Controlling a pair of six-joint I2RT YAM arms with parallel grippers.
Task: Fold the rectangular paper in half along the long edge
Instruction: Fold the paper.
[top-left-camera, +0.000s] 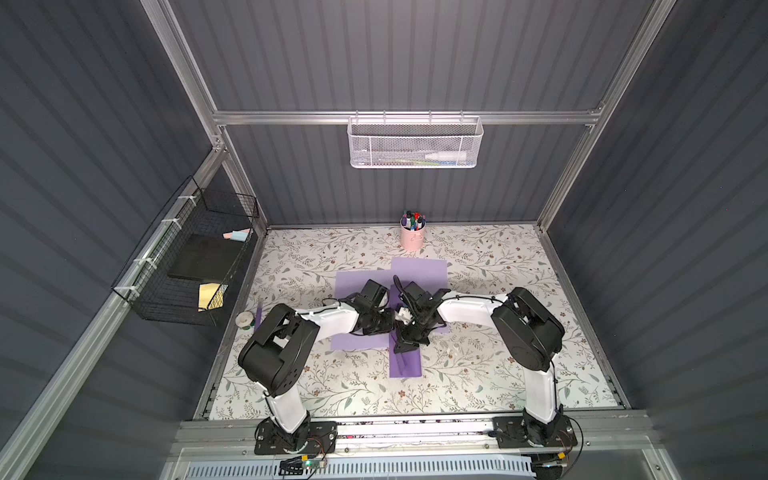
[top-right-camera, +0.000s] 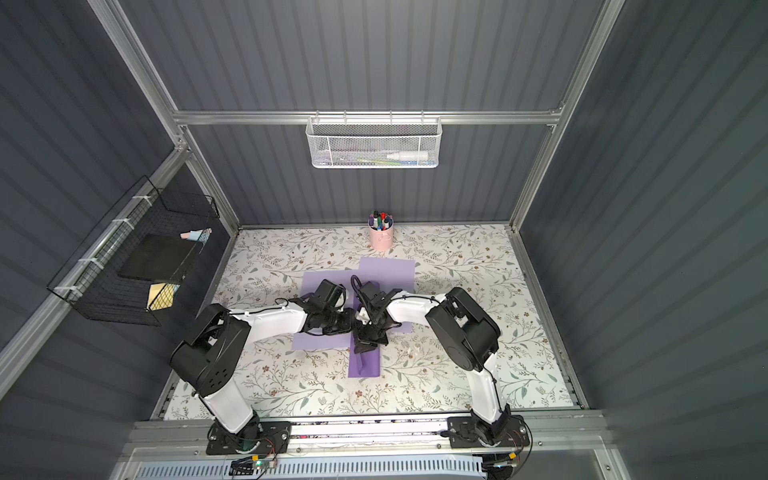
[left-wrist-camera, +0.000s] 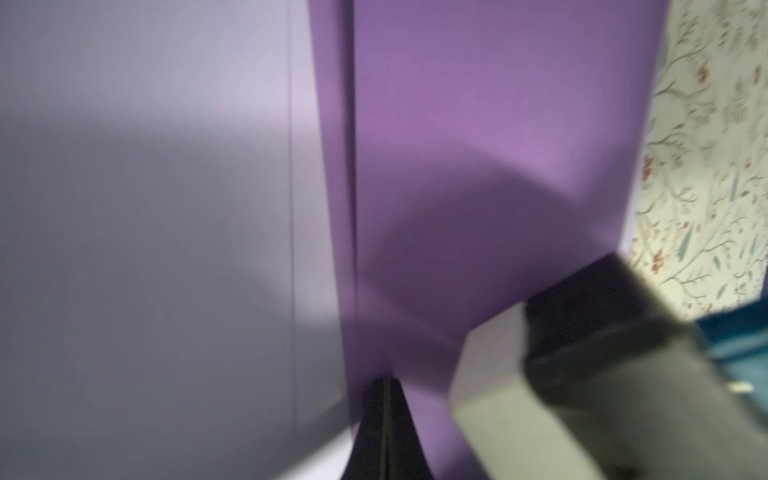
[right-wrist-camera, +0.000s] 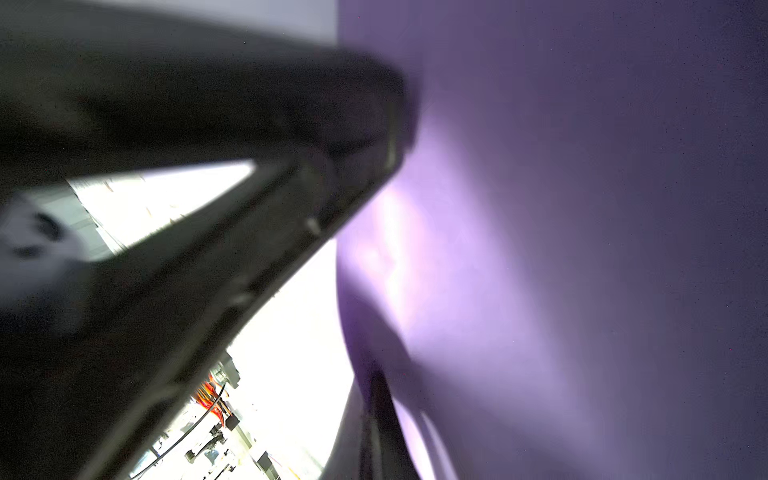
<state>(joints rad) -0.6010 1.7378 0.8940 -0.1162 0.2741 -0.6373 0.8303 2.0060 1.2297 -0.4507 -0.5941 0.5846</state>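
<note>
1. Left gripper (left-wrist-camera: 384, 419): the jaws are closed tight. The tips are down on the dark purple paper (top-left-camera: 405, 365), at a straight lengthwise line that may be an edge or a crease. Whether a layer is pinched between them cannot be told.
2. Dark purple paper: it lies at the centre of the floral table (top-left-camera: 498, 270), long axis 12 to 6 o'clock. It lies over two paler lavender sheets set side by side. In both top views its 6 o'clock end shows plainly; its 12 o'clock end is mostly hidden. Judged: the lengthwise fold is partly laid, not finished.
3. Right gripper (right-wrist-camera: 374, 415): the jaws are closed and the paper bows up beside the tips. A hold is likely but unconfirmed.
4. Governing relation: both wrists meet over the paper's middle, the left arm entering from 8 o'clock and the right from 4. Neither is clearly nearer. A pressing stroke should follow the long axis.
5. Room: a pink pen cup (top-left-camera: 412, 239) stands near the 12 o'clock edge. A small roll (top-left-camera: 245, 320) sits well apart at 9 o'clock. The table at 3 and 6 o'clock is open. Risk: the arms crowd each other.
</note>
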